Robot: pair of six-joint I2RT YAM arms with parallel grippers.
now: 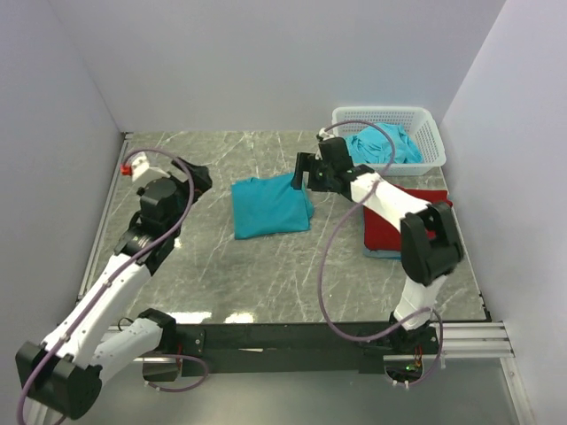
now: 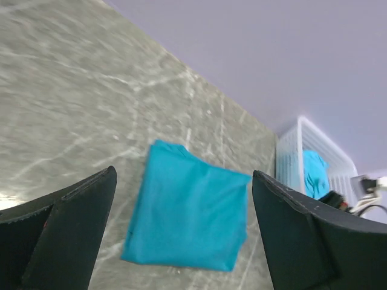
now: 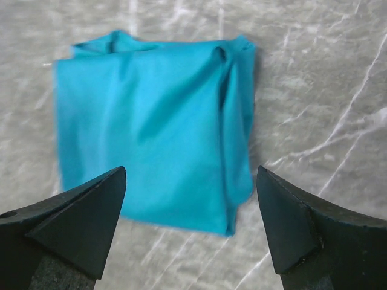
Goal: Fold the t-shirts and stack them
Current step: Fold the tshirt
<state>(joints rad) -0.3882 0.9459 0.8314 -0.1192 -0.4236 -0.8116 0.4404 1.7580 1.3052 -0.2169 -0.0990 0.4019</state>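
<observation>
You have one teal cotton t-shirt [image 1: 270, 206] folded into a rough square, flat on the grey marbled table [image 1: 177, 257]. To its right lies a folded deep red t-shirt [image 1: 387, 232]. Crumpled teal t-shirts [image 1: 383, 146] sit in the white lattice basket [image 1: 430, 133].

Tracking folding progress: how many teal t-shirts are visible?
3: a folded teal t-shirt mid-table, a crumpled one in the basket, a teal edge under the red t-shirt. More may be hidden.

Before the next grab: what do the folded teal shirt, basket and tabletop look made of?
The folded teal shirt looks like soft matte fabric, likely cotton: it creases and slumps at its edges. The basket looks like white rigid plastic, by its open lattice walls. The tabletop has a grey veined marble look, slightly glossy with glare near the front; maybe laminate.
</observation>
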